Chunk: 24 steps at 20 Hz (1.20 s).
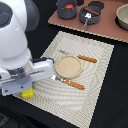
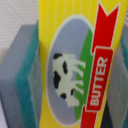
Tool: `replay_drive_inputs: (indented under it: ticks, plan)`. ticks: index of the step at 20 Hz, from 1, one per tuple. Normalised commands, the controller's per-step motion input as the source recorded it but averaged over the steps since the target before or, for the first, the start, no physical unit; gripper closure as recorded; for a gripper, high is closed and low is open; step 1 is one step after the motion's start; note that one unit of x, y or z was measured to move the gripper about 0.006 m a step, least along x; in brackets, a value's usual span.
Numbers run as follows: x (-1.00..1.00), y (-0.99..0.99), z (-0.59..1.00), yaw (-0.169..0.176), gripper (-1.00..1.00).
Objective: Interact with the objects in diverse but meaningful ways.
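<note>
1. At the exterior view's left, your gripper (image 1: 26, 89) hangs over the woven mat's (image 1: 95, 85) near corner, the yellow butter box (image 1: 27, 93) poking out beneath it.
2. In the wrist view, the teal-padded fingers (image 2: 27, 90) flank the box's long sides, apparently pinching it.
3. The tan plate (image 1: 68, 66) lies near the exterior view's middle.
</note>
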Motion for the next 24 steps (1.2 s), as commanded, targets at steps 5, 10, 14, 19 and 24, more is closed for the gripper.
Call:
replay_drive_inputs:
  ticks: [5,10,14,19,24]
  plan:
    - [0.85,0.23,0.42,-0.005,1.0]
    - [0.55,0.69,0.1,0.029,1.0]
    - [0.28,0.87,0.01,0.038,1.0]
    - [0.2,0.87,0.0,0.039,1.0]
    - [0.17,0.85,-0.01,0.04,1.0]
